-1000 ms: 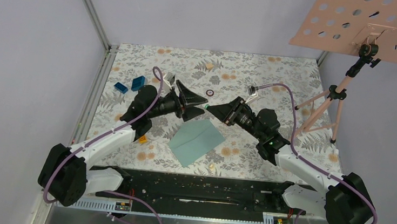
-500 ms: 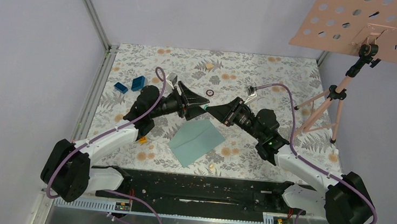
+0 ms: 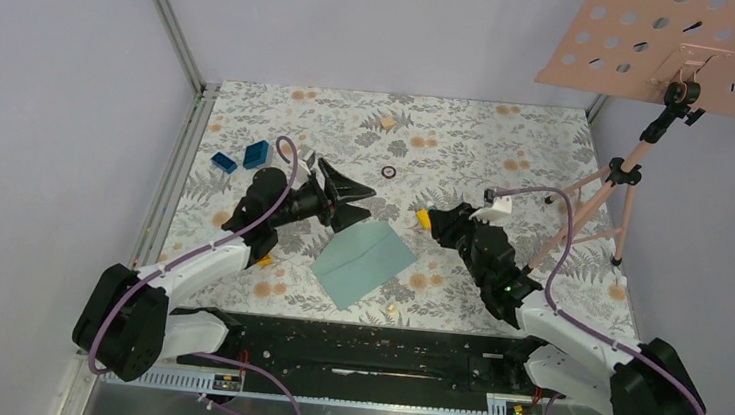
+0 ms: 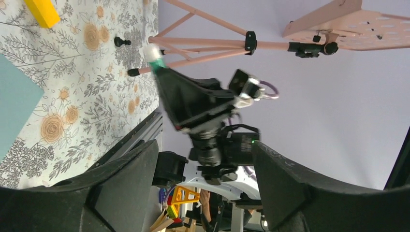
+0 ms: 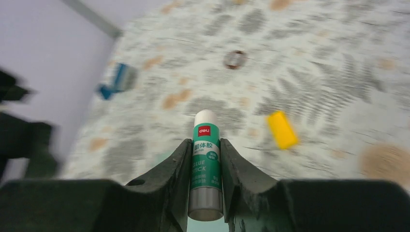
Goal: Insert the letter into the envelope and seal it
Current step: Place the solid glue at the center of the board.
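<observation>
setting: floral-print table (image 3: 511, 130) between pale walls, with two black-and-white arms reaching in from the near edge.
envelope (image 3: 364, 260): lies flat and slantwise on the table, between the two arms and nearer their bases than either gripper; whether the flap is shut cannot be told from overhead.
left gripper (image 3: 352, 198): hangs just beside the envelope's far-left edge, aimed across at the right arm; fingers (image 4: 121, 188) spread wide, with nothing between them.
right gripper (image 5: 205, 145): hovers over the table to the right of the envelope's far corner; fingers clamped on the glue stick.
glue stick (image 5: 205, 164): green and white, pinched lengthwise between the right fingers, its white end poking out past the fingertips.
yellow block (image 3: 424, 217): sits on the table just ahead of the right gripper in the overhead view, apart from the envelope.
blue blocks (image 3: 256, 154): two, side by side near the table's left edge, beyond the left arm.
ring (image 3: 389, 171): small and dark, on the table beyond both grippers.
pink perforated board (image 3: 688, 55): mounted high on a tripod (image 3: 606, 188) at the right side, its feet by the table's right edge.
</observation>
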Available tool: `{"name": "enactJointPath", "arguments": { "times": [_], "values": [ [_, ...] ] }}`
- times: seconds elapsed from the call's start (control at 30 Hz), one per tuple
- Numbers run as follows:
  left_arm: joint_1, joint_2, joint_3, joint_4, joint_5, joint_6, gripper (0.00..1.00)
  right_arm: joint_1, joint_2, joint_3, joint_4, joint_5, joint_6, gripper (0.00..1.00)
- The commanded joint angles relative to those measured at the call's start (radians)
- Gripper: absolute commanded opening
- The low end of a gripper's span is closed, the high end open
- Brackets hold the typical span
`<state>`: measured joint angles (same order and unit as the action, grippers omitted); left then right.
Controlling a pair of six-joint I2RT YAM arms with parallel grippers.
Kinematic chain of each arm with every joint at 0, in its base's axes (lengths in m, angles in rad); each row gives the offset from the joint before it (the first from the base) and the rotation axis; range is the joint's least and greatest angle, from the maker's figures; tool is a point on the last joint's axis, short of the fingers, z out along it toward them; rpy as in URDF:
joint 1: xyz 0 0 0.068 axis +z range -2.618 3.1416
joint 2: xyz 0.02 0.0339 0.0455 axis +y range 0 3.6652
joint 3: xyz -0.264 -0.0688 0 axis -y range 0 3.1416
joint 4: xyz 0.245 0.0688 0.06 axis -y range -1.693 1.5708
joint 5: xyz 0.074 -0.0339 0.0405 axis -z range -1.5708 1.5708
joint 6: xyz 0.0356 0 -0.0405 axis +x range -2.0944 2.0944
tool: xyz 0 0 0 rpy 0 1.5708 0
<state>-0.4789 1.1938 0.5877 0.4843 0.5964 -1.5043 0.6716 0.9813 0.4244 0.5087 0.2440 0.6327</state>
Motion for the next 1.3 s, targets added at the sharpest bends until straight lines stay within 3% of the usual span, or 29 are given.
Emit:
{"name": "enactJointPath", "arguments": {
  "times": [0.0,0.37,0.63,0.77,1.07,1.27],
  "values": [
    [0.022,-0.044,-0.005,0.039,-0.005,-0.01,0.73,0.004,0.098,-0.081,0.227,0.334,-0.145,0.0],
    [0.045,-0.079,-0.021,-0.007,-0.004,0.01,0.73,-0.008,0.443,-0.073,0.53,0.489,-0.077,0.0],
    [0.056,-0.071,-0.017,-0.009,0.01,0.013,0.73,-0.009,0.627,-0.091,0.77,0.484,-0.055,0.11],
    [0.061,-0.074,-0.015,-0.013,0.013,0.015,0.73,-0.01,0.683,-0.102,0.786,0.478,0.01,0.13],
    [0.073,-0.088,-0.015,-0.034,0.019,0.019,0.73,-0.01,0.785,-0.14,0.871,0.433,0.111,0.56],
    [0.076,-0.093,-0.014,-0.044,0.019,0.026,0.73,-0.01,0.783,-0.158,0.897,0.431,0.109,0.64]
  ]
}}
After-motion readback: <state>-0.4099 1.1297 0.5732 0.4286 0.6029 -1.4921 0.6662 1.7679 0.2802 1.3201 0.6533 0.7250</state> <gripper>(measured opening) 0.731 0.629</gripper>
